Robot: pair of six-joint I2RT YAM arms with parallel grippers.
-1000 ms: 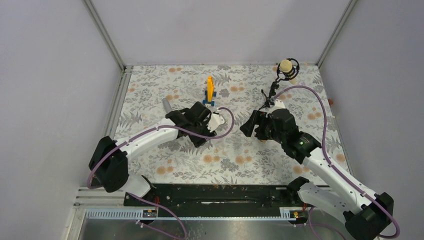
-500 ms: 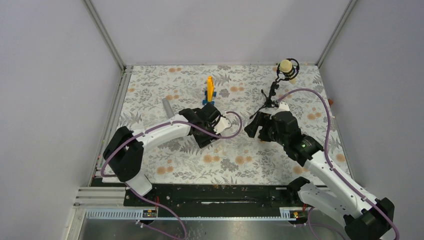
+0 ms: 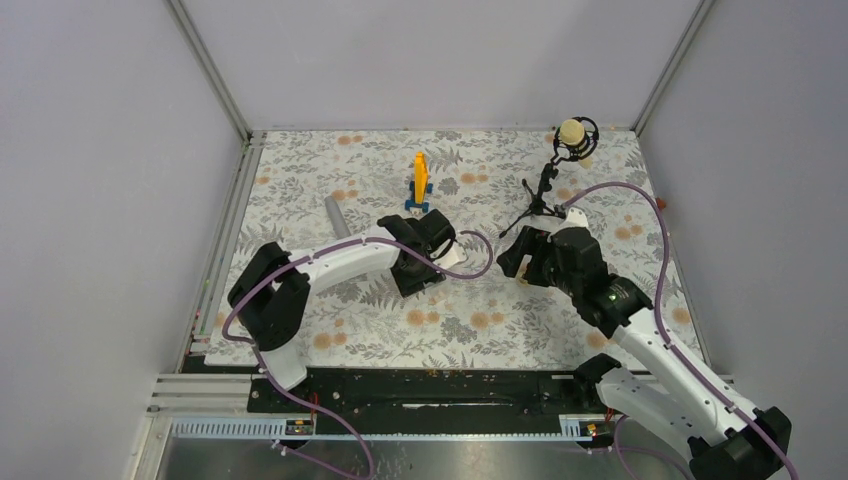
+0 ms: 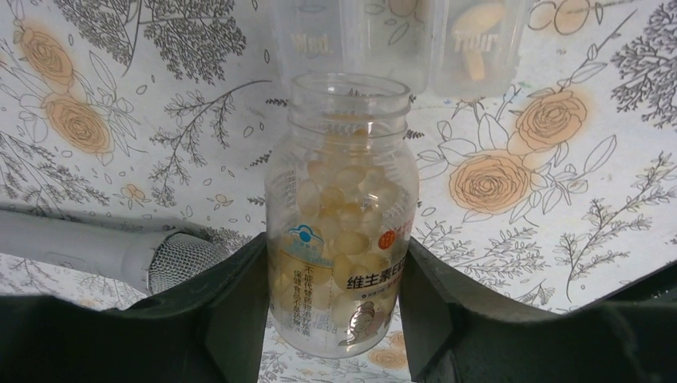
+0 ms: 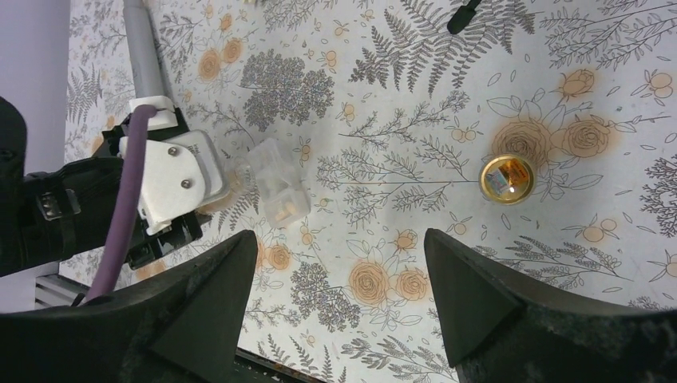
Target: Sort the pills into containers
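My left gripper (image 4: pixel 335 263) is shut on a small see-through jar (image 4: pixel 343 207), amber-tan with pale round pills inside. The jar has no lid and its open mouth points at a colourless pill box (image 4: pixel 399 40) with day-labelled compartments that lies on the floral mat. The box also shows in the right wrist view (image 5: pixel 275 187), just beyond the left wrist's white mount. My right gripper (image 5: pixel 339 239) is open and empty above the mat, to the right of the box. In the top view the left gripper (image 3: pixel 447 258) and right gripper (image 3: pixel 515 255) face each other at mid-mat.
A gold jar lid (image 5: pixel 507 177) lies on the mat to the right. A grey tube with a mesh head (image 4: pixel 120 251) lies left of the jar. An orange piece on a blue base (image 3: pixel 419 180) and a microphone stand (image 3: pixel 560 165) stand farther back.
My left arm has come down a little toward the mat with the jar in its grip. My right gripper has drawn slightly right.
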